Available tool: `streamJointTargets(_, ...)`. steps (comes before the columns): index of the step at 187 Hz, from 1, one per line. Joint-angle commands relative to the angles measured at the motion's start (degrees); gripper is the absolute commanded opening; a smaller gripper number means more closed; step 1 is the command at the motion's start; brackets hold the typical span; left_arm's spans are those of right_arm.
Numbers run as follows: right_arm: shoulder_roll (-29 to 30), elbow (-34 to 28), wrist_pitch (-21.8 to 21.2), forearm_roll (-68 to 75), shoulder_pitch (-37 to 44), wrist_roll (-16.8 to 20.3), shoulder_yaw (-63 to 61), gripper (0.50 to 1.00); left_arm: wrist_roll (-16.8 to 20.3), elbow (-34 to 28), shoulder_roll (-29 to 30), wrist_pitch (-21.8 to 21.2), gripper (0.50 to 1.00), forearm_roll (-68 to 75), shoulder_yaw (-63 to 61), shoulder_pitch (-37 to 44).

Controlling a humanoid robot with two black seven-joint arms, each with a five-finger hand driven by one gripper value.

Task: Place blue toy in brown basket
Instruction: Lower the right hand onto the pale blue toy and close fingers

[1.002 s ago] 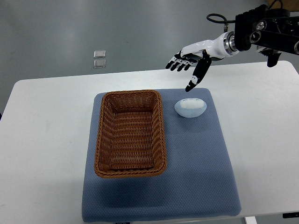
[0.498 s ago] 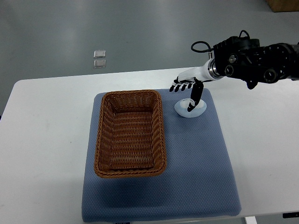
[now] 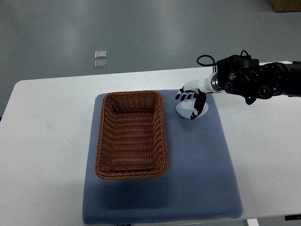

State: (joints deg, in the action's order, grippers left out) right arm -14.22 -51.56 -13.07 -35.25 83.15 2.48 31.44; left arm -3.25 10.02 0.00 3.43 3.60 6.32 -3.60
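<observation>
A: Top view, the only one. The right hand (image 3: 190,101) is coming in from the three o'clock edge on a black arm and is sitting over the blue toy (image 3: 188,110). Left arm is not showing anywhere.

B: Is the hand closing on it?

A: Fingers (image 3: 184,95) are pointing toward nine o'clock, spread along the toy's far edge, and the thumb (image 3: 196,109) is reaching down across the toy's top toward six o'clock. They are lying apart, draped around the toy rather than clamped. I am not seeing a firm hold, and whether the tips are touching the toy I cannot tell.

B: Where is the toy sitting?

A: On the blue mat (image 3: 197,179), just off the basket's (image 3: 131,134) two o'clock corner, near it but not touching. The basket is lying lengthwise at the mat's nine o'clock side, and I am seeing nothing inside it. The mat is resting on the white table (image 3: 47,141).

B: So which step?

A: I am judging this as the grasp step: hand placed, squeeze not yet made. Next is calling for thumb and fingers to close on the toy's rounded sides, then a lift high enough to clear the woven rim, then a carry toward nine o'clock.

B: Worry?

A: The toy is looking smooth and egg-shaped; it may be slipping out of a shallow pinch.
</observation>
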Motion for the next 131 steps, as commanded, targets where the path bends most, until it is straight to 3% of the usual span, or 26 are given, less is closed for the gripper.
streamJointTargets(1, 0.77, 1.2, 0.15, -0.26, -0.79, 0.06, 0.11, 0.854, 0.0, 0.0, 0.0, 0.0, 1.0, 0.0, 0.01, 0.0)
streamJointTargets(19, 1.21, 2.08, 0.15, -1.22, -1.5, 0.06, 0.11, 0.825, 0.0, 0.0, 0.0, 0.0, 1.0, 0.0, -0.08, 0.0)
streamJointTargets(41, 1.21, 2.08, 0.15, -2.89, -2.46, -0.02, 0.11, 0.752, 0.0, -0.08, 0.0, 0.0, 1.0, 0.0, 0.01, 0.0)
streamJointTargets(47, 1.21, 2.16, 0.24, -3.07, -2.55, -0.02, 0.11, 0.707, 0.0, -0.08, 0.0, 0.0, 1.0, 0.0, 0.01, 0.0)
streamJointTargets(52, 1.21, 2.16, 0.33, -2.98, -2.55, -0.02, 0.11, 0.631, 0.0, -0.08, 0.0, 0.0, 1.0, 0.0, 0.01, 0.0)
streamJointTargets(62, 1.12, 2.16, 0.5, -3.07, -2.55, -0.02, 0.11, 0.57, 0.0, -0.08, 0.0, 0.0, 1.0, 0.0, 0.01, 0.0)
streamJointTargets(67, 1.03, 2.16, 0.5, -3.07, -2.46, 0.06, 0.2, 0.5, 0.0, -0.08, 0.0, 0.0, 1.0, 0.0, 0.01, 0.0)
streamJointTargets(107, -2.04, 1.11, -1.52, -2.81, 2.99, 0.77, -0.16, 0.5, 0.0, -0.17, 0.0, 0.0, 1.0, 0.0, 0.01, 0.0)
streamJointTargets(131, -5.21, -4.69, -3.63, -2.19, 9.58, 0.77, -0.86, 0.5, 0.0, -0.08, 0.0, 0.0, 1.0, 0.0, 0.01, 0.0)
